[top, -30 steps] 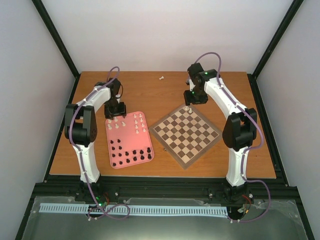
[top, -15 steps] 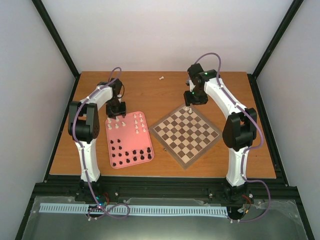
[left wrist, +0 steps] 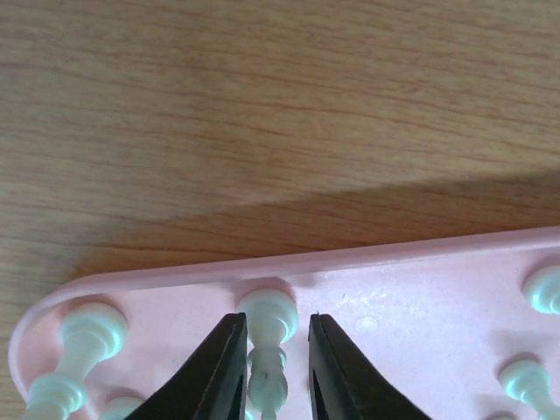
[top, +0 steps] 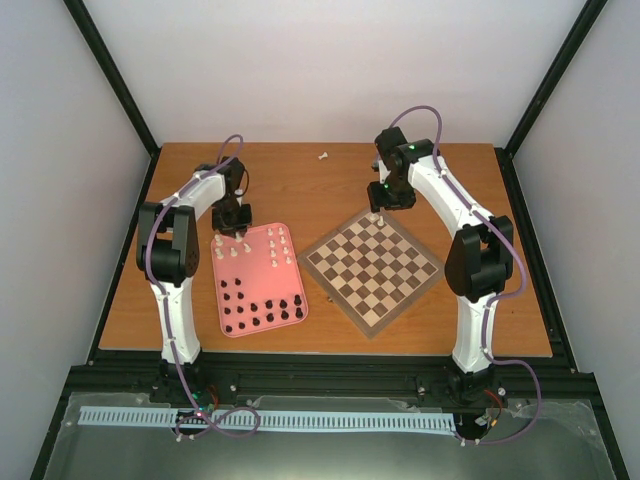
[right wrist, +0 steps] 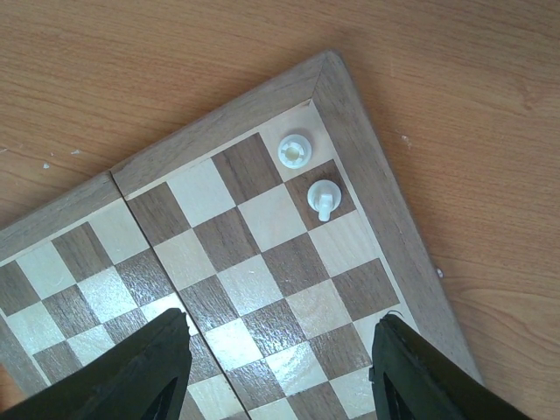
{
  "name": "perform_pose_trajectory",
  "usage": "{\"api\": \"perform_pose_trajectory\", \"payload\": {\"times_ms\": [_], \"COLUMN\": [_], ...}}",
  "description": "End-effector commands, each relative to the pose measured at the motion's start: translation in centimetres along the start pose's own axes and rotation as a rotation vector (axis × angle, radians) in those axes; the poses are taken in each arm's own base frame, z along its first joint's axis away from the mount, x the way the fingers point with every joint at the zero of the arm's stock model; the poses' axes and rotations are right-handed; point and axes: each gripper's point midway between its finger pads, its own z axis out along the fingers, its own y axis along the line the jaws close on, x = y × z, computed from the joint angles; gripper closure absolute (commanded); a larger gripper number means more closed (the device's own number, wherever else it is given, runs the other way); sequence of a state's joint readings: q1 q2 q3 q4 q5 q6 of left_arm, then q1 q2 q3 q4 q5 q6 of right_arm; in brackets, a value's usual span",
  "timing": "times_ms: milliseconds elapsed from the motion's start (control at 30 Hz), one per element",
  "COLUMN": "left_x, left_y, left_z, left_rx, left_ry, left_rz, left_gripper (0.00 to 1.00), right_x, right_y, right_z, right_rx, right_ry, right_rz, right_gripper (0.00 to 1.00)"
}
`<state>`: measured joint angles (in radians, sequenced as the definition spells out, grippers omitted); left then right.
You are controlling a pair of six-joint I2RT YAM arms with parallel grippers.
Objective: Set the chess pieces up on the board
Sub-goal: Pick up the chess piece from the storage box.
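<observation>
The left gripper [left wrist: 276, 322] is narrowed about a cream-white piece [left wrist: 265, 313] between its fingers [left wrist: 219, 376] on the pink tray [left wrist: 420, 280], presumably for lifting; firm contact cannot be told. The right gripper [right wrist: 282, 322] is held wide and empty over the board [right wrist: 219, 254], two white pieces [right wrist: 296, 150] ahead.

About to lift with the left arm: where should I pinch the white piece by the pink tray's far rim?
Pinch the white piece at its slim stem above the wide foot, from straight above: it stands upright, and the left gripper straddles it.
</observation>
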<state>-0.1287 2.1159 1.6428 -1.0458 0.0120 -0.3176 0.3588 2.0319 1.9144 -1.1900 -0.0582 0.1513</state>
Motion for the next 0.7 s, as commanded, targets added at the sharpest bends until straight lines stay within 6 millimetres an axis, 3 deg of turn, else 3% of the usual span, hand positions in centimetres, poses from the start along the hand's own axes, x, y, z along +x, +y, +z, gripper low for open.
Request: {"api": "perform_pose_trajectory", "payload": {"times_ms": [0, 333, 533, 667], "left_x": [-0.2, -0.3, -0.4, 0.4], "left_y": [0.5, 0.0, -1.4, -5.0], "left_z": [0.0, -0.8, -5.1, -8.4], "left_rx": [-0.010, 0.016, 0.030, 0.053], "left_ry": [-0.009, -0.013, -0.073, -0.116], "left_rz": [-0.005, -0.002, 0.037, 0.120], "left_gripper": [0.81, 0.95, 0.95, 0.90], "right_x": [0.4, 0.8, 0.4, 0.2], "right_y": [-0.1, -0.3, -0.1, 0.1], "right_z": [0.6, 0.6, 0.0, -0.6], "right_rx": [0.002, 0.006, 0.000, -0.015], "right_ry": [0.027, 0.032, 0.008, -0.011], "right_rz": [0.014, 0.014, 0.023, 0.047], "right_gripper": [0.43, 0.42, 0.42, 0.42]}}
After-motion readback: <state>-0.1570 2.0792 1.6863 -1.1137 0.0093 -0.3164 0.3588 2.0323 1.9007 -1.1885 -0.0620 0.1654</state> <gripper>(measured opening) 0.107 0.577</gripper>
